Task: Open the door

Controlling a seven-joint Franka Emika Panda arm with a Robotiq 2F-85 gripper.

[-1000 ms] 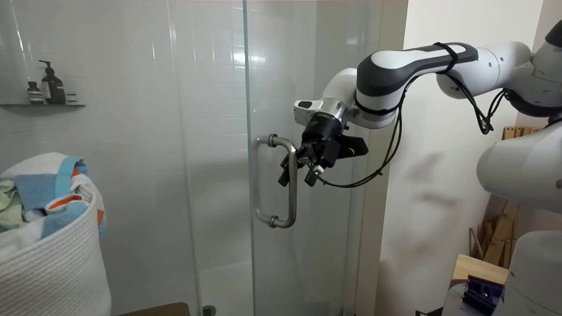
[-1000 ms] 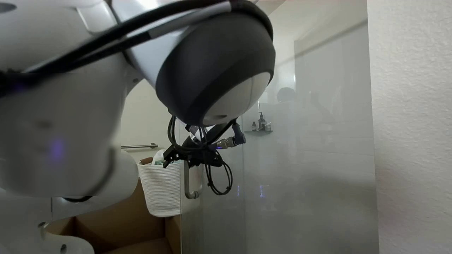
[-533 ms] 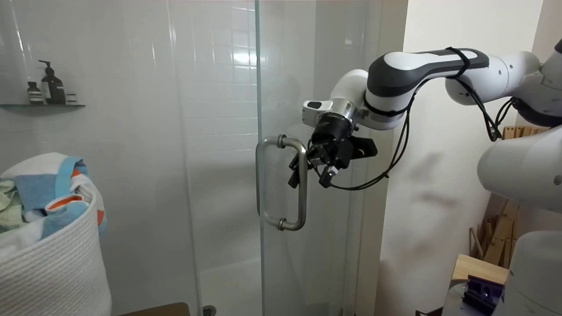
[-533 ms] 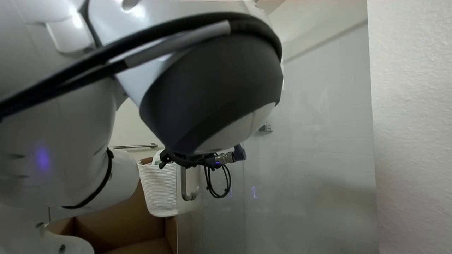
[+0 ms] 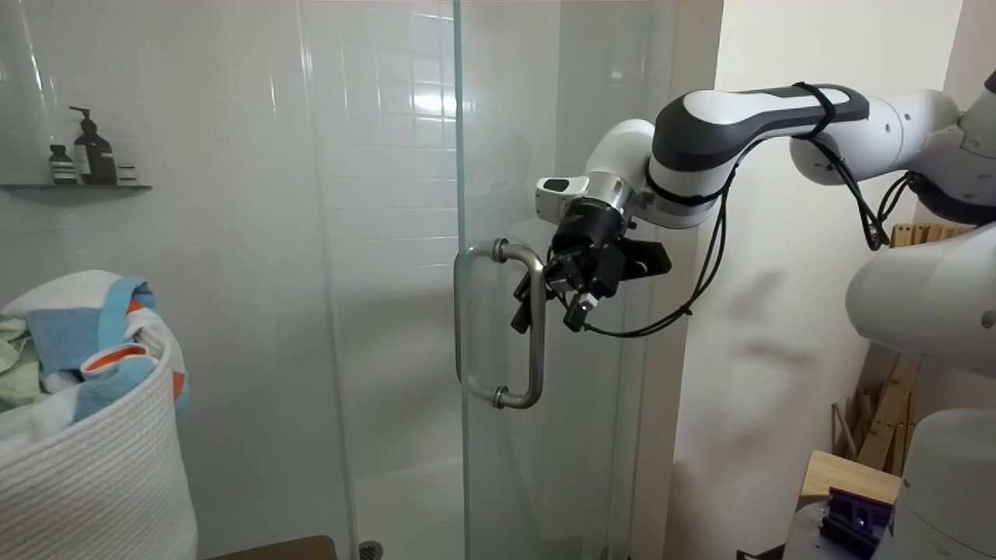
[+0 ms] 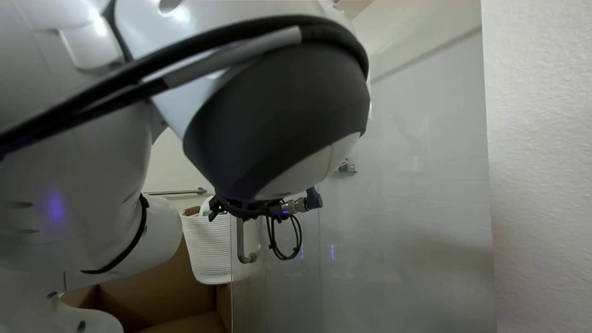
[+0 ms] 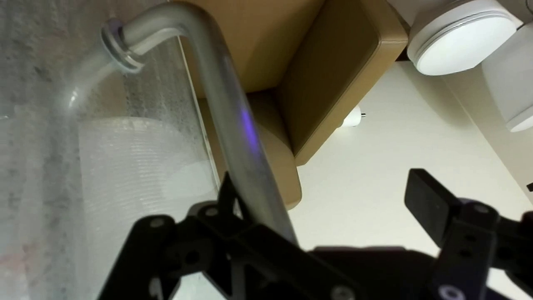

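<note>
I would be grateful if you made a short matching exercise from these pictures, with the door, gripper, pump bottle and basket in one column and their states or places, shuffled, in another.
Column one
1. Door
2. Gripper
3. Pump bottle
4. Basket

Column two
A. Upright on a shelf
B. White, with cloths piled above its rim
C. Clear glass, partly open
D. Jaws apart, one on each side of the bar handle

Pairs: 1-C; 2-D; 3-A; 4-B

In an exterior view, the handle (image 6: 240,238) seems hidden at its top.
</note>
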